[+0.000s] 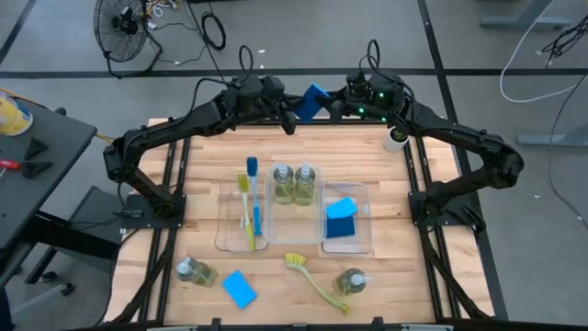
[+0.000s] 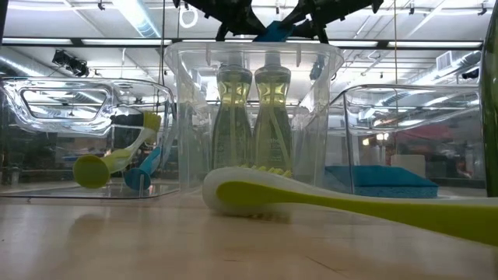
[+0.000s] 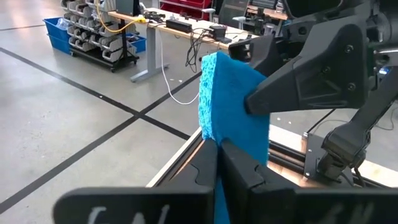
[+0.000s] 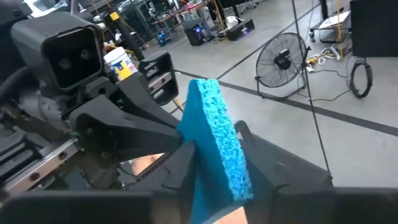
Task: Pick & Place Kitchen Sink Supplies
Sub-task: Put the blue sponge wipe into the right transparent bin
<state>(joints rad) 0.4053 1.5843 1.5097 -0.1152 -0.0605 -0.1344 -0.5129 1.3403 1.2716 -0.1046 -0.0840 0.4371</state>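
A blue sponge (image 1: pixel 317 97) hangs high over the table's far edge, between my two grippers. My left gripper (image 1: pixel 296 108) comes at it from the left and is shut on it. My right gripper (image 1: pixel 333 106) comes from the right and has its fingers closing on the same sponge. In the low view the sponge (image 2: pixel 272 33) shows at the top, above the trays. Two soap bottles (image 1: pixel 294 184) stand in the middle tray, two brushes (image 1: pixel 249 204) lie in the left tray, and a blue sponge (image 1: pixel 341 217) lies in the right tray. My left gripper pinches one end of the sponge (image 3: pixel 214 134) between its two fingers, which lie nearly level and come from the table's left. The sponge stands on edge beyond the fingertips, clear of the table. My right gripper has the sponge's other end (image 4: pixel 214 155) between its two fingers, one finger (image 3: pixel 273 93) flat against a broad face. It comes nearly level from the table's right.
On the near part of the table lie a soap bottle (image 1: pixel 195 271), a blue sponge (image 1: pixel 240 288), a yellow-green brush (image 1: pixel 317 280) and another bottle (image 1: pixel 352 280). A white cup (image 1: pixel 395 140) stands at the far right. Three clear trays (image 1: pixel 367 241) sit mid-table.
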